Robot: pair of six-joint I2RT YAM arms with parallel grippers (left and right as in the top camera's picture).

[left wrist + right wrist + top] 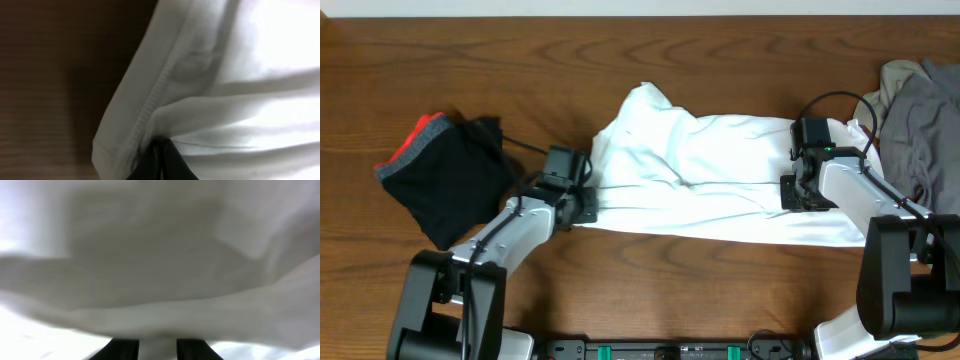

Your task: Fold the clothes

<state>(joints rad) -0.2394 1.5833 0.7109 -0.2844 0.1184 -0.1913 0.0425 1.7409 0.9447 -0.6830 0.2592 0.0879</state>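
Note:
The white T-shirt (710,170) of the clothes lies across the middle of the table in a long band with wrinkled folds. My left gripper (588,204) is at the shirt's left end. In the left wrist view its dark fingers (161,161) are pinched together on the cloth beside the stitched hem (150,107). My right gripper (794,194) rests on the shirt's right part. In the right wrist view its two fingers (125,350) stand apart, with white cloth (160,280) lying in the gap and filling the view ahead.
A black garment with a red and grey band (450,175) lies at the left, just beyond the left arm. A heap of grey clothes (920,110) sits at the back right corner. Bare wood (480,60) runs along the back and in front of the shirt.

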